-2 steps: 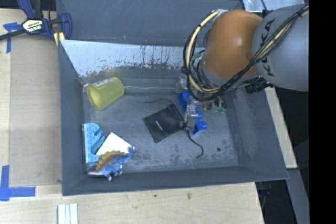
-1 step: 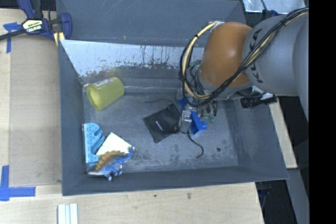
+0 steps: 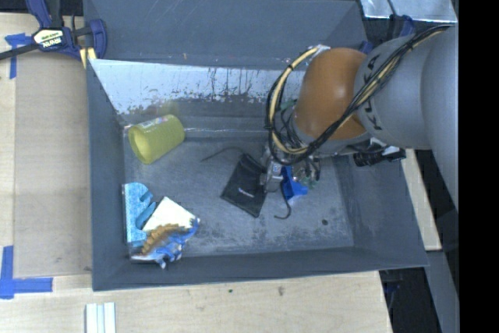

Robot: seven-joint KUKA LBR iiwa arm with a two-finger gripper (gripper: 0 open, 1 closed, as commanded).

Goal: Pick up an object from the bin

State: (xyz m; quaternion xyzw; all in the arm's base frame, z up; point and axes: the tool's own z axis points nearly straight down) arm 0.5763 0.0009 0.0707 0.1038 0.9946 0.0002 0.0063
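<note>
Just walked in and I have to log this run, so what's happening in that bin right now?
A robot arm reaches into the grey bin from the right. Its gripper is low over the middle, at the right edge of a flat black object lying on the floor. I cannot tell whether it has hold of it. A yellow cup lies on its side at back left, and a light blue and white packet sits front left, both away from the gripper.

One camera looks steeply down into bin (image 3: 218, 27)
</note>
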